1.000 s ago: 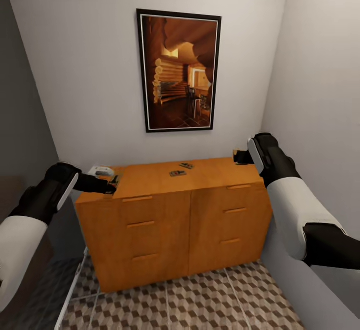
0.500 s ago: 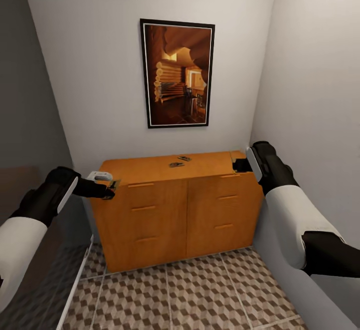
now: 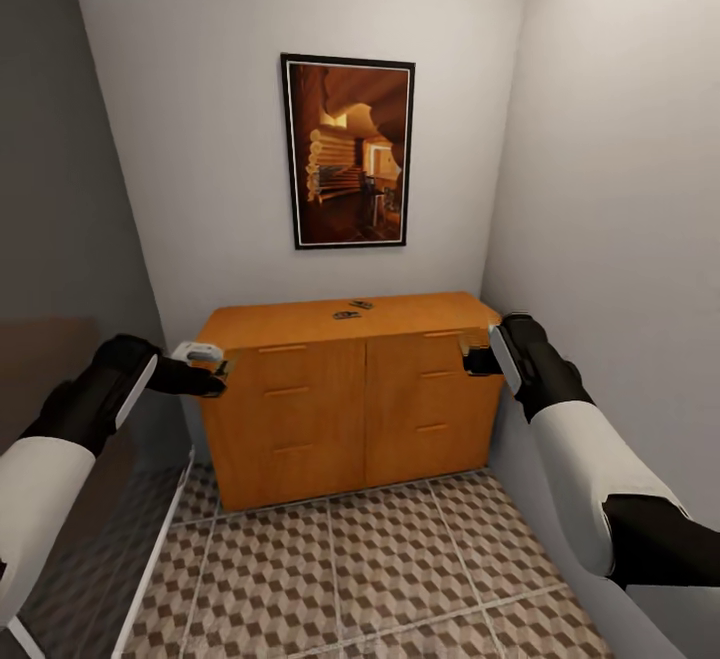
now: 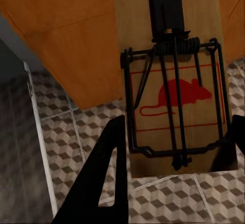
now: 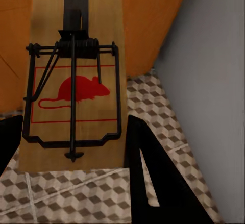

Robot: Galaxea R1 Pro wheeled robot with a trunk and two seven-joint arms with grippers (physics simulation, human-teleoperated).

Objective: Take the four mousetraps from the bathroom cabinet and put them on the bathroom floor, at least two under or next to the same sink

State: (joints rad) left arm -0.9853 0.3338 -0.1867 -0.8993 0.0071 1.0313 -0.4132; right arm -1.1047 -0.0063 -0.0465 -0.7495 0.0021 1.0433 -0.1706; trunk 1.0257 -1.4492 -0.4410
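The cabinet [image 3: 345,399] was orange-brown wood with a smooth, faintly satin finish and slim bar handles of the same colour. The mousetrap between the left gripper's [image 4: 173,147] fingers [image 4: 104,178] was a pale, matt wooden board [image 4: 168,81] carrying dark metal wire and a coiled spring, with a red mouse printed flat on it. The mousetrap [image 5: 76,81] between the right gripper's [image 5: 71,147] fingers [image 5: 148,173] showed the same pale wood, dark wire and red print. The fingers looked matt black, probably plastic. The bathroom floor [image 3: 380,569] was smooth tile with a printed cube pattern and pale grout. The walls [image 3: 210,139] were plain, matt and light.
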